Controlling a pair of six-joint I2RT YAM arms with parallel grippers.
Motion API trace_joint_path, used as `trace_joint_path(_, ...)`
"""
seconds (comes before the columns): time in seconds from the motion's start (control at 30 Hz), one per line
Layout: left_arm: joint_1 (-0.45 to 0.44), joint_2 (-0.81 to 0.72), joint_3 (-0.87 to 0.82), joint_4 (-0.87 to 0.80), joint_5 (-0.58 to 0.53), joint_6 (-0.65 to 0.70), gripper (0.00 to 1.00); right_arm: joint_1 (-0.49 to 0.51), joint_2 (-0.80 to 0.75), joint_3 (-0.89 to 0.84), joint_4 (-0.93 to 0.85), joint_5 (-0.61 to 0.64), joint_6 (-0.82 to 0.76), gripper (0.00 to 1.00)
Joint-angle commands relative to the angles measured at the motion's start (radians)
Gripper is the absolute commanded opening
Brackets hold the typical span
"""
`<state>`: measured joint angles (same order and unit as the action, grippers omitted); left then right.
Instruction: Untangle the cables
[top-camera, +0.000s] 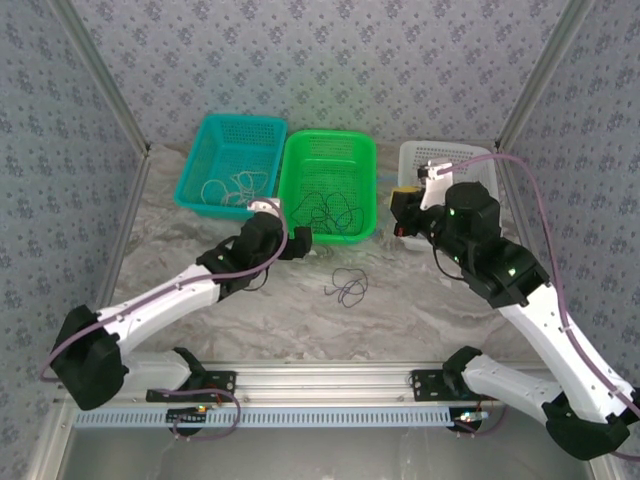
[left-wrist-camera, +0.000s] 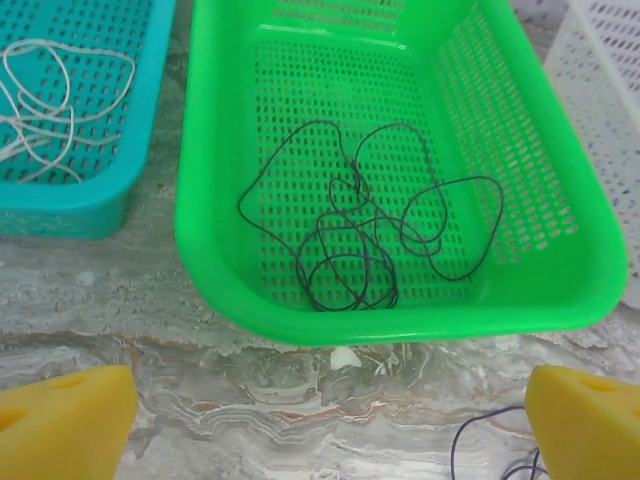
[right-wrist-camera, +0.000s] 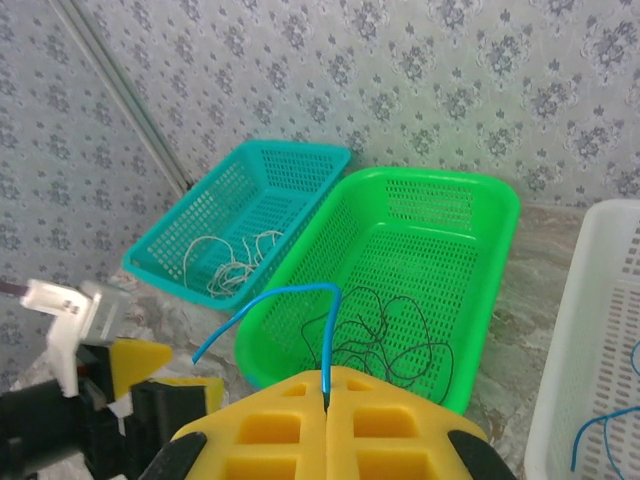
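Note:
My left gripper (left-wrist-camera: 330, 430) hangs open just before the near rim of the green basket (left-wrist-camera: 200, 200), its yellow fingertips (left-wrist-camera: 60, 425) wide apart with nothing between them. A black cable (left-wrist-camera: 365, 235) lies in loose loops inside that basket. Whitish cables (left-wrist-camera: 50, 100) lie in the teal basket (left-wrist-camera: 150, 100). On the table, a dark thin cable (top-camera: 347, 286) sits coiled between the arms. My right gripper (right-wrist-camera: 327, 400) is shut on a bright blue cable (right-wrist-camera: 270, 300), which arches up and left from the pads. More blue cable (right-wrist-camera: 600, 435) lies in the white basket (right-wrist-camera: 570, 330).
Three baskets stand in a row at the back: teal (top-camera: 232, 165), green (top-camera: 328, 185), white (top-camera: 445, 170). Patterned walls close the back and sides. The marbled tabletop (top-camera: 400, 310) stretches between the baskets and the arm bases.

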<state>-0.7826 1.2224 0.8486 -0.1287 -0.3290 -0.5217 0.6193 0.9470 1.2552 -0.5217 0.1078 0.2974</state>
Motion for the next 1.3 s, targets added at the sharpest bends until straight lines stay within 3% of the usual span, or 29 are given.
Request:
trace_joint_path(0.0,-0.021,-0.081,-0.043,0.128,0.102,0.176,0.99,-0.009,0.019,0.032,-0.035,0.002,-0.013,0.00)
trace_joint_path(0.1,-0.085,-0.110,-0.075,0.263,0.278,0.446,0.99,-0.013,0.048,0.051,-0.041,-0.020,-0.003,0.00)
trace_joint_path(0.23,-0.140,-0.065,0.007,0.141,0.349,0.697,0.99,-0.018,0.086,0.090,-0.058,-0.072,-0.004,0.00)
trace_joint_path(0.47,-0.175,-0.090,0.023,0.105,0.318,0.852,0.99,-0.048,0.113,0.121,-0.115,-0.096,-0.011,0.00)
trace_joint_path(0.63,-0.285,-0.080,0.058,0.086,0.169,1.032,0.99,-0.056,0.139,0.141,-0.136,-0.133,-0.009,0.00)
trace_joint_path(0.73,-0.309,-0.059,0.068,0.127,0.116,1.089,0.99,-0.059,0.149,0.148,-0.135,-0.150,-0.007,0.00)
trace_joint_path(1.03,-0.308,0.047,0.108,0.170,0.138,1.181,0.99,-0.059,0.143,0.162,-0.106,-0.245,0.021,0.00)
trace_joint_path(1.2,-0.262,0.120,0.157,0.179,0.185,1.176,0.93,-0.057,0.142,0.173,-0.107,-0.316,0.020,0.00)
trace_joint_path(1.27,-0.230,0.142,0.182,0.154,0.217,1.147,0.86,-0.058,0.137,0.170,-0.112,-0.307,0.020,0.00)
